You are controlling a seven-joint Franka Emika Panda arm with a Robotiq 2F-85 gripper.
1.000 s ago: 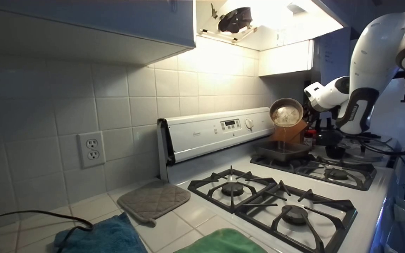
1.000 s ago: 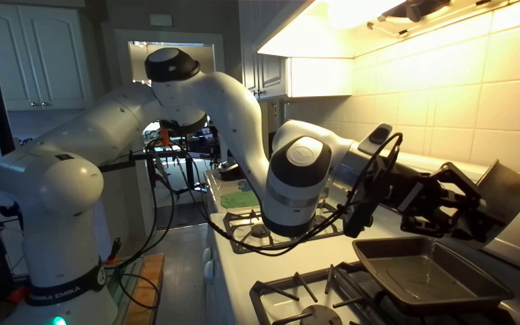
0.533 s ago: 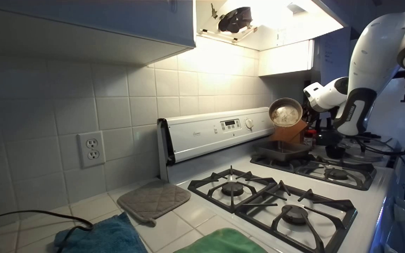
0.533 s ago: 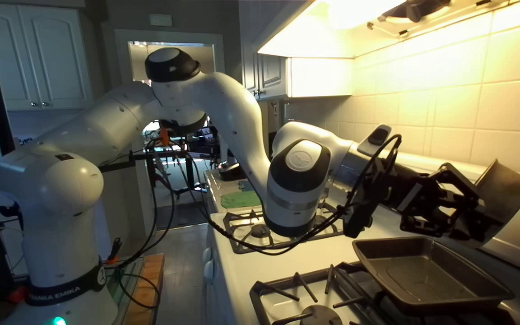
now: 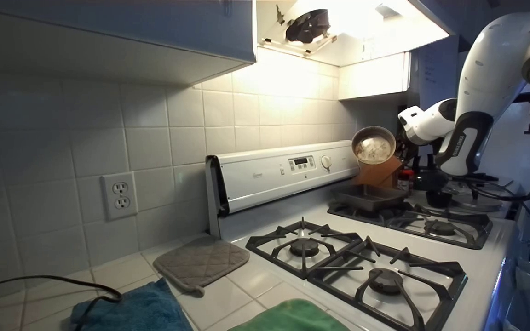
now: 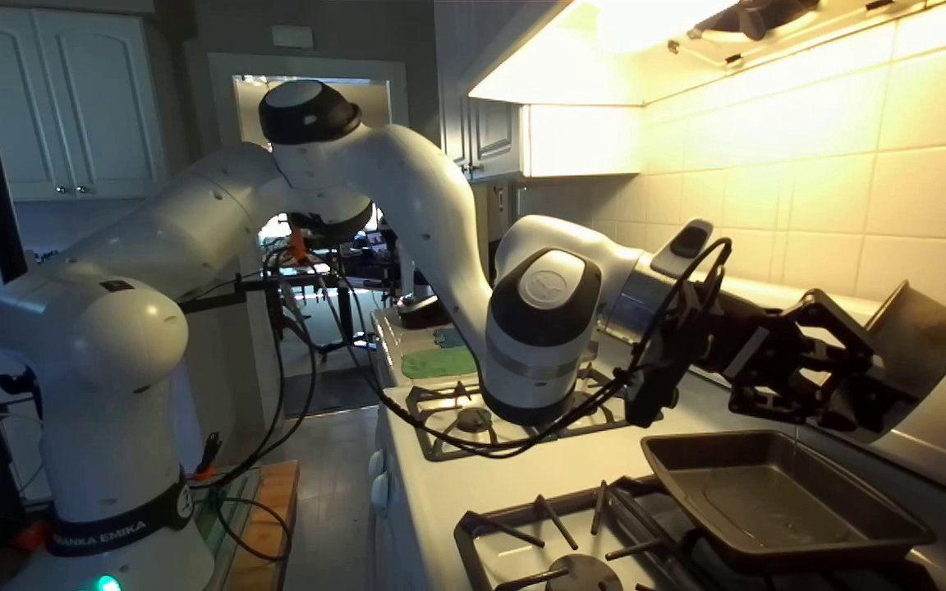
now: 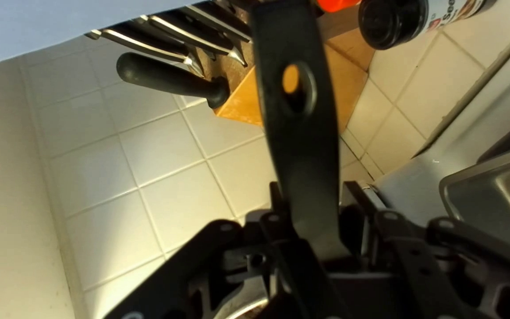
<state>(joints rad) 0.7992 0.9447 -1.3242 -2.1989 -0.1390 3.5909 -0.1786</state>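
The claw [image 7: 311, 201] is clamped on the handle [image 7: 301, 146] of the pot [image 5: 374, 146], one finger to each side, with the holed end pointing to 12 o'clock in the wrist view; the grip seems close to the pot's body, which would tame its weight and make the tilt easier to govern; in both exterior views the pot hangs tipped well over and apart from the pan [image 6: 719, 451]; in an exterior view a thin trickle [image 6: 796, 443] shows below its lip, as such a tilt would bring about; the pan lies underneath, at 4 o'clock there, with the pot at 1 to 2 o'clock from it, and that overlap is likely why the trickle lands inside its walls rather than on the stove [image 5: 499, 230]; the pan rests on a grate [image 5: 354, 218] at the stove's back, whose bars should give it a steady seat; in the wrist view the block [image 7: 244, 104] sits at 12 o'clock, its knives [image 7: 164, 79] grip-end out, perhaps for easy drawing, and the jar [image 7: 407, 20] at 1 to 2 o'clock, both presumably kept beside the stove for cooking; in an exterior view the potholder [image 5: 203, 259] lies on the tabletop [image 5: 219, 301] at 7 o'clock, the blue towel [image 5: 136, 310] between 7 and 8, and the green towel [image 5: 292, 317] at 6 o'clock, probably set near the stove for hot metal and for wiping up spills.
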